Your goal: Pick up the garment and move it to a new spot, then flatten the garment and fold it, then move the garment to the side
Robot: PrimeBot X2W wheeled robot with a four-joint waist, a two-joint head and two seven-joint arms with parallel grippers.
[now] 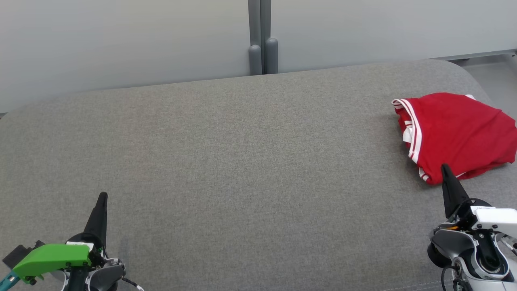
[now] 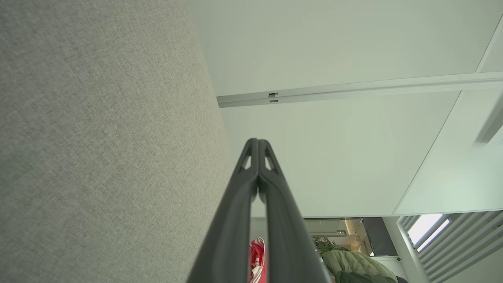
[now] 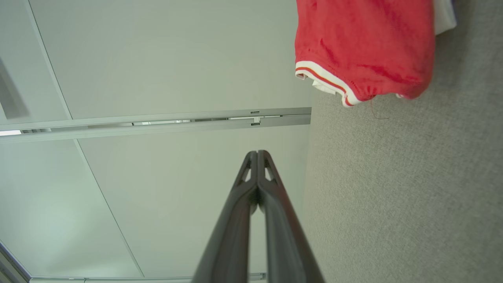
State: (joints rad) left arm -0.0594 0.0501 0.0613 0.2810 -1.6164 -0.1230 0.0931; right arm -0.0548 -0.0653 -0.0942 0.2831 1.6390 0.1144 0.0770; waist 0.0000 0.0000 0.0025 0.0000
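Observation:
A red garment (image 1: 456, 133) with white stripe trim lies folded in a compact bundle at the far right of the grey fabric surface (image 1: 242, 161). The right wrist view catches its striped hem (image 3: 365, 47) near the top edge, and a sliver of the garment (image 2: 257, 255) peeks between the fingers in the left wrist view. My right gripper (image 1: 444, 167) is shut and empty, its tip just in front of the garment's near edge. My left gripper (image 1: 104, 196) is shut and empty at the lower left, far from the garment. Both wrist views show fingertips pressed together: left gripper (image 2: 258, 140), right gripper (image 3: 258, 152).
Pale wall panels (image 1: 121, 40) rise behind the surface, with a grey post joint (image 1: 262, 52) at the middle back. The surface's rounded right corner (image 1: 468, 72) lies just beyond the garment. A wide stretch of grey fabric lies between the two grippers.

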